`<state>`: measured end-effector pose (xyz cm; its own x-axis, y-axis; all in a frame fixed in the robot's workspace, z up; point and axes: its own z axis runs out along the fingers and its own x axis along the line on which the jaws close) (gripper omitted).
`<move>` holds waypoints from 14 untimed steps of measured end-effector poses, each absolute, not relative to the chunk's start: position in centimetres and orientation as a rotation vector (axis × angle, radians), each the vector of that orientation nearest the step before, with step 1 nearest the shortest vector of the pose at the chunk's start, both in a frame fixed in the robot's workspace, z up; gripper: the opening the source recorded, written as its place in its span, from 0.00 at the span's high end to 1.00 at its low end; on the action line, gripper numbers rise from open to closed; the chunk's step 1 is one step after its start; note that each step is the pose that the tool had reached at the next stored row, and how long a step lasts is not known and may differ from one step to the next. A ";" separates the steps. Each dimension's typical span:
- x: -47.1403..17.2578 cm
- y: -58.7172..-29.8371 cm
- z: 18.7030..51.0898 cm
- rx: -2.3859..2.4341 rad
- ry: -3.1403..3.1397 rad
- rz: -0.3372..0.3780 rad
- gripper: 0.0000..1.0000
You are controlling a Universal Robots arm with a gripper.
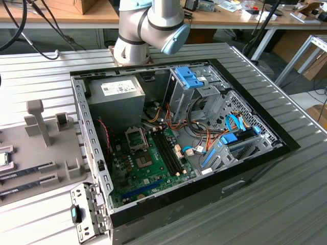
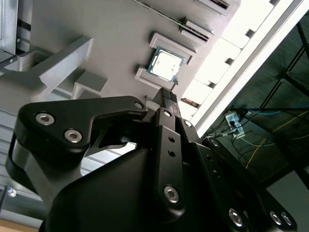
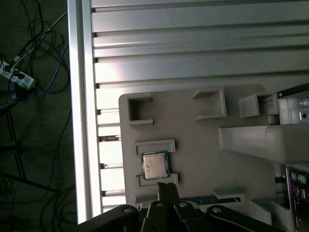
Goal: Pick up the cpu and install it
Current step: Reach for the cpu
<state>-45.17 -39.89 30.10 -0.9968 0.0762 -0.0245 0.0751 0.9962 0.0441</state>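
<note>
CPU [image 3: 155, 165] lies flat in its slot on the grey tray [image 1: 48, 150], at the exterior view's left edge beside the open computer case [image 1: 84, 122]. In the first wrist view the gripper [image 3: 166, 187] hangs above it, jaws together, holding nothing.

cpu [image 3: 155, 166]: square, silver lid w/ green rim, lying flat btwn two grey holder brackets [image 3: 155, 145].
</note>
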 end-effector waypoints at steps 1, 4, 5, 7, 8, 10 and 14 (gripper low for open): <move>-45.2 -39.9 30.1 0.118 3.112 0.067 0.89; -45.3 -39.9 30.0 0.118 3.112 0.067 0.89; -45.3 -39.9 30.0 0.118 3.112 0.067 0.89; -45.4 -39.9 29.9 0.118 3.113 0.067 0.89; -45.5 -39.9 29.9 0.118 3.113 0.067 0.89; -45.5 -39.9 29.8 0.118 3.113 0.067 0.89; -45.5 -39.9 29.6 0.118 3.112 0.067 0.89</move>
<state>-45.55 -39.89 29.63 -0.9968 0.0762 -0.0246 0.0751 0.9962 0.0438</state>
